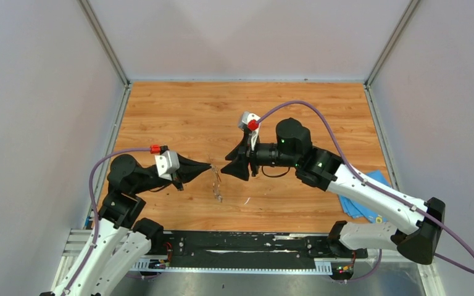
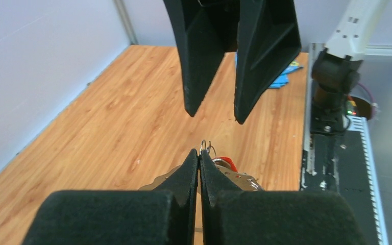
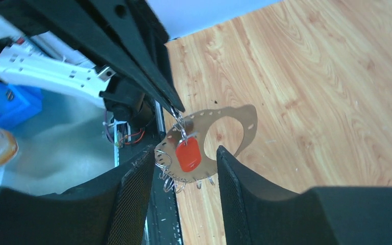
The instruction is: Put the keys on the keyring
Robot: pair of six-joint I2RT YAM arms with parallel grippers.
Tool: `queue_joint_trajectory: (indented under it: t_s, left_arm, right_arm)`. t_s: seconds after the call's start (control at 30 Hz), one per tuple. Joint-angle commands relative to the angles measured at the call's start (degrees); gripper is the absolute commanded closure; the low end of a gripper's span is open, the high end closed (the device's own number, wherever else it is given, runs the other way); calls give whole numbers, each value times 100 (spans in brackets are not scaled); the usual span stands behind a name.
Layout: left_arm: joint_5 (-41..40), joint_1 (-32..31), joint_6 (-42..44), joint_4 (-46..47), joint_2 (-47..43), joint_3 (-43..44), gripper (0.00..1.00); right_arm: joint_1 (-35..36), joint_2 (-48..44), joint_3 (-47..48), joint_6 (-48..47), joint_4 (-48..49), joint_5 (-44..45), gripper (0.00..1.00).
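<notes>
My left gripper [image 1: 208,166] is shut on a small wire loop at the edge of the keyring [image 3: 235,122], a thin grey metal plate with holes and several wire loops, which hangs above the table. A key with a red head [image 3: 189,154] dangles against the plate, just under the left fingertips [image 3: 173,106]. My right gripper [image 3: 184,151] faces the left one with its jaws open on either side of the red key and not touching it. In the left wrist view the left gripper [image 2: 200,153] pinches the loops, with the red key [image 2: 225,161] just behind and the right gripper [image 2: 215,113] open above.
A blue cloth [image 1: 363,198] lies at the right edge of the wooden table under the right arm. A thin white sliver [image 1: 245,200] rests on the table below the grippers. The black mounting rail [image 1: 241,246] runs along the near edge, and walls close three sides.
</notes>
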Motion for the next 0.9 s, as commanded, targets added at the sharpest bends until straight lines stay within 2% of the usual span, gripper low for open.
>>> queue_joint_trajectory:
  t_s: [0.0,0.1,0.2,0.47,0.63,0.87]
  left_arm:
    - [907,-29,-169,184,98,286,100]
    - [1192,-29,-280,178,216,420,100]
    - [1436,-29,-300,175,315,565,100]
    - [1603,-29,-381,170,430,685,100]
    - [1518,-29,-381,171,415,700,100]
    - [1451,-29,-382,174,345,693,100]
  right_arm:
    - [-147,-164,199,-1043,12,-1453,49]
    - [-143,-84,203,-1121,225,-2102,49]
    - [-148,-23,153,-1045,587,-2335,51]
    - [-143,-69,-3,-656,1306,-2437,53]
    - [-143,19,-50,-543,1293,-2361,58]
    - [-143,10,-153,-524,1133,-1966,58]
